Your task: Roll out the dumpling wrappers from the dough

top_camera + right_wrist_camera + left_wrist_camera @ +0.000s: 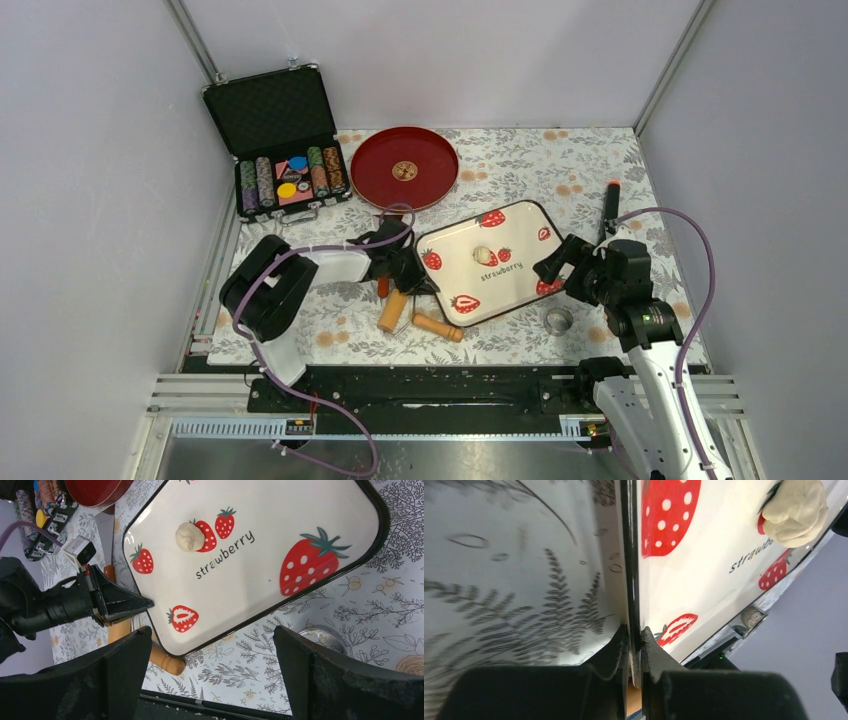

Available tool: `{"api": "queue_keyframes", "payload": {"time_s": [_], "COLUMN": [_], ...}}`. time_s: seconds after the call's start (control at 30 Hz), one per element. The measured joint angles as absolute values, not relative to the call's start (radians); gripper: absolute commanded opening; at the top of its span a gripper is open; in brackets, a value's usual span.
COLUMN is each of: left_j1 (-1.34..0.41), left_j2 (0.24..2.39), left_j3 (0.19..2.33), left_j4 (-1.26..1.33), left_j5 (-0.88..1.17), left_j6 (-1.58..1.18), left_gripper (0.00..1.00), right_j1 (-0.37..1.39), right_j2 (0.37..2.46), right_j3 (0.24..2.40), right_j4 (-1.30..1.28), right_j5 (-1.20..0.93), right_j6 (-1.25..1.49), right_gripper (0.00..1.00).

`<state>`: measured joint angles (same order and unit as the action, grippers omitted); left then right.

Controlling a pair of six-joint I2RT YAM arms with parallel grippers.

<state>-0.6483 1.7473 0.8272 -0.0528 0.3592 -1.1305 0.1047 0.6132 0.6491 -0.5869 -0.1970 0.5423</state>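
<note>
Where the floral-print table meets the arms' bases, a metal ring cutter and a wooden roller lie just beside the strawberry tray. Only the left wrist view settles it: the left gripper is pinched on the tray's black rim. The right gripper hangs spread wide by the tray's right edge, holding nothing. The dough, a small lump, sits mid-tray by the lettering. Farther back stand a red plate and a chip case, shown whole only from overhead, before grey walls.

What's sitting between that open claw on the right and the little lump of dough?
Nothing stands there. In the right wrist view, only the bare printed surface of the tray stretches from the right gripper to the dough.
</note>
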Motion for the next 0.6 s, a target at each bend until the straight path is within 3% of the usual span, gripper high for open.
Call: {"api": "queue_keyframes", "payload": {"time_s": [0.6], "left_j1": [-0.509], "left_j2": [1.902], "left_j3": [1.139], "left_j4": [-0.488], "left_j5": [0.453], "left_j6": [-0.69], "left_gripper": [0.0], "right_j1": [0.105], "right_j2": [0.666], "right_j3": [0.649], "right_j4": [-0.594], "right_j5": [-0.251], "right_j6": [0.517], "right_gripper": [0.99]}}
